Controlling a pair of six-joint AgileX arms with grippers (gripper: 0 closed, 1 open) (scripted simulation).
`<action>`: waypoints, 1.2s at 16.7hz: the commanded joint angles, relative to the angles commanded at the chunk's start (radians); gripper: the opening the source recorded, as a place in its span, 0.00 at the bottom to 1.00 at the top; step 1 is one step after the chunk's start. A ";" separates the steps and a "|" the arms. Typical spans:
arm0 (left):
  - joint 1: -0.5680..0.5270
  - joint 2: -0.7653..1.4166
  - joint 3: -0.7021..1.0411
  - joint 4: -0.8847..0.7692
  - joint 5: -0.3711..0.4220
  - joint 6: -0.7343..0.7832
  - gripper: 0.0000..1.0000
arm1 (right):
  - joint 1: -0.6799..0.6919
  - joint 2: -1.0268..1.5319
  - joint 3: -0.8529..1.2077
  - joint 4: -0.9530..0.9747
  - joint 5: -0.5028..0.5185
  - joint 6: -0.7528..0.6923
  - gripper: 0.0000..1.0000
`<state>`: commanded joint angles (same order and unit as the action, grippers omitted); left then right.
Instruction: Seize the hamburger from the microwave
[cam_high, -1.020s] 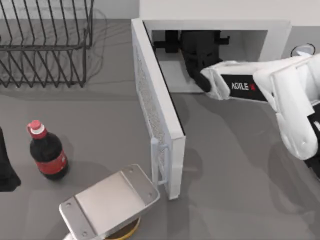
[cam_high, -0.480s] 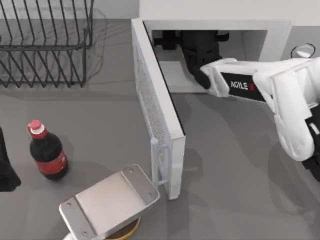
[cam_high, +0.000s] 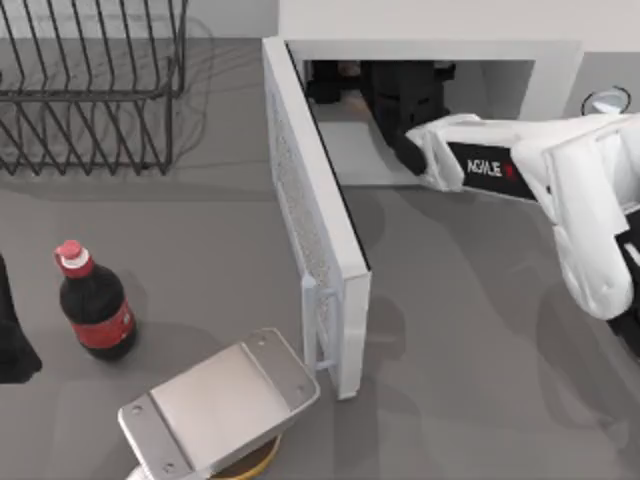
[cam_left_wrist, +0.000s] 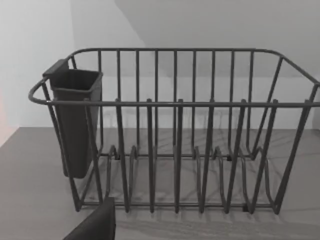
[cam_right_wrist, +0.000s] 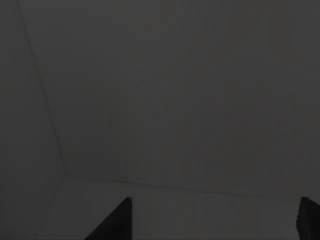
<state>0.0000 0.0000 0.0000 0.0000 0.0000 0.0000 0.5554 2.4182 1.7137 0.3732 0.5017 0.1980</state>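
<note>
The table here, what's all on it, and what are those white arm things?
Microwave: one, white, back of the table, door swung open.
Dish rack: one, dark wire, back left, with a dark cup holder on its end.
Cola bottle: one, dark with red cap, upright at left.
Metal box: one, silver, tilted, front edge, over something yellow.
Right gripper: black, reaching inside the microwave; its wrist view is dark.
Left gripper: black, parked at the left edge.
</note>
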 joint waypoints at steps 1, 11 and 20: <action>0.000 0.000 0.000 0.000 0.000 0.000 1.00 | 0.020 -0.087 -0.092 -0.011 0.021 0.013 0.00; 0.000 0.000 0.000 0.000 0.000 0.000 1.00 | 0.203 -0.861 -0.892 -0.114 0.214 0.138 0.00; 0.000 0.000 0.000 0.000 0.000 0.000 1.00 | 0.187 -0.826 -0.906 -0.068 0.121 0.161 0.00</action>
<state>0.0000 0.0000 0.0000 0.0000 0.0000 0.0000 0.7429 1.5918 0.8075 0.3054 0.6222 0.3589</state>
